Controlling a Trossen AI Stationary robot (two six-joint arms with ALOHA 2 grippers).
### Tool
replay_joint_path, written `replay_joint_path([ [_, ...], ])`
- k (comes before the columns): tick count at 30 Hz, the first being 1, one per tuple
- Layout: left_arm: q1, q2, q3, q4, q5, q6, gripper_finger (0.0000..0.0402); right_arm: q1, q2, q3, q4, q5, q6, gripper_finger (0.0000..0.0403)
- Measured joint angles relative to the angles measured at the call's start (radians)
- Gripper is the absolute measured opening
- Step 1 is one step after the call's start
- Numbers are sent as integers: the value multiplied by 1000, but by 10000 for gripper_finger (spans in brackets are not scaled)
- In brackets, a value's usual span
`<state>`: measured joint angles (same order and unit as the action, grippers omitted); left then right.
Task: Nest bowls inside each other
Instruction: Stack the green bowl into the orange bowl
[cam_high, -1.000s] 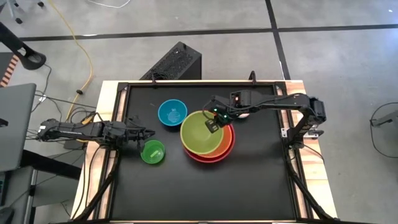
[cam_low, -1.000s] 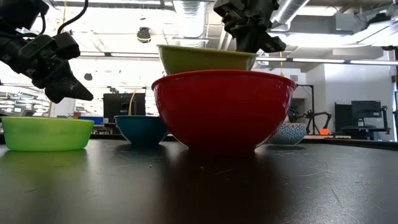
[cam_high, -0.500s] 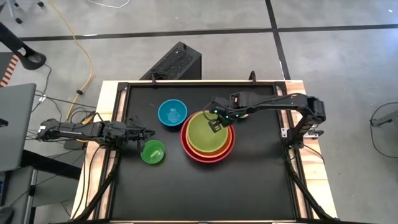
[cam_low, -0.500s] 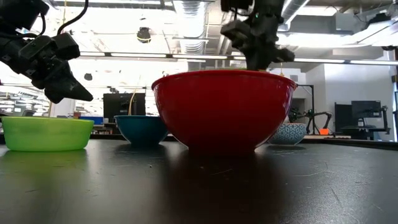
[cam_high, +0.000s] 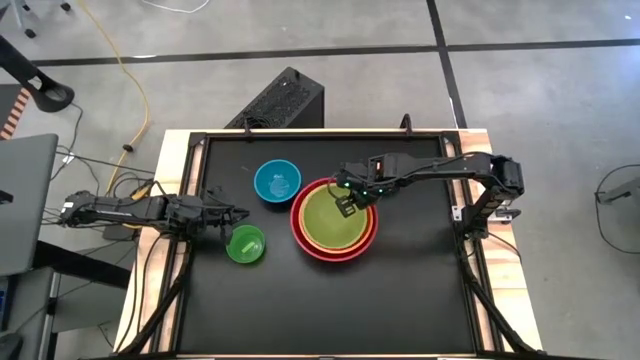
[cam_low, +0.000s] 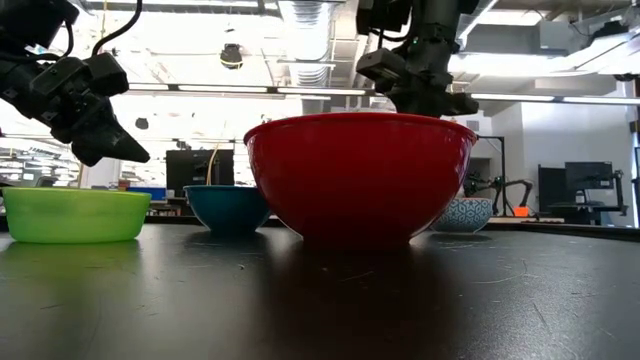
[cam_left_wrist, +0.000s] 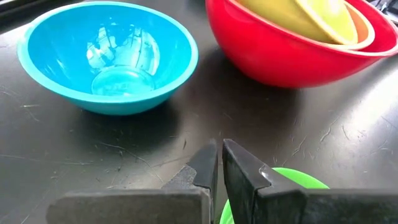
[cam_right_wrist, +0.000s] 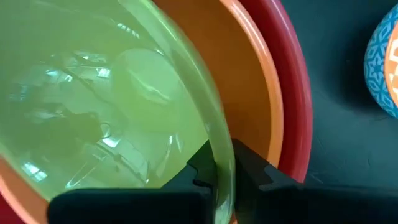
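Note:
A lime green bowl (cam_high: 333, 220) sits inside an orange bowl (cam_high: 371, 222), which sits inside a large red bowl (cam_low: 358, 175) at the table's middle. My right gripper (cam_high: 347, 203) reaches down over the stack's far right side, shut on the lime green bowl's rim. A blue bowl (cam_high: 277, 181) stands on its base to the stack's far left. A small bright green bowl (cam_high: 246, 244) stands to the near left. My left gripper (cam_left_wrist: 219, 158) hovers shut just beyond the small green bowl (cam_left_wrist: 292, 180), touching nothing. My right gripper has the lime green bowl's rim (cam_right_wrist: 219, 146) between its two fingers, one finger (cam_right_wrist: 200, 167) inside the bowl and one (cam_right_wrist: 250, 167) outside, in the gap to the orange bowl. The fingers come from above, pointing steeply down. The bowl rests nested in the orange bowl.
A small bowl with a blue pattern outside and orange inside (cam_right_wrist: 385, 68) stands behind the red bowl on the far right (cam_low: 465, 213). The black tabletop has a raised frame (cam_high: 200, 140). Bare table lies toward the near edge (cam_high: 330, 310).
My right gripper has gone down with the lime green bowl. The bowl stood above the red bowl's rim, shifted toward the table's left. It now sits down inside the orange bowl, centred, below the red rim in the low view.

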<state>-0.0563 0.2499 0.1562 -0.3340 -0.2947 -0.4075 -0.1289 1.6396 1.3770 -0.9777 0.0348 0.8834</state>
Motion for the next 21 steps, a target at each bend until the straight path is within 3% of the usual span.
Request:
replay_joint_path([
  [11,0,0,0,0,0,0,13,4,0,12,-12,9,-5,136],
  [21,0,0,0,0,0,0,13,8,0,171,-186,-10,-28,214],
])
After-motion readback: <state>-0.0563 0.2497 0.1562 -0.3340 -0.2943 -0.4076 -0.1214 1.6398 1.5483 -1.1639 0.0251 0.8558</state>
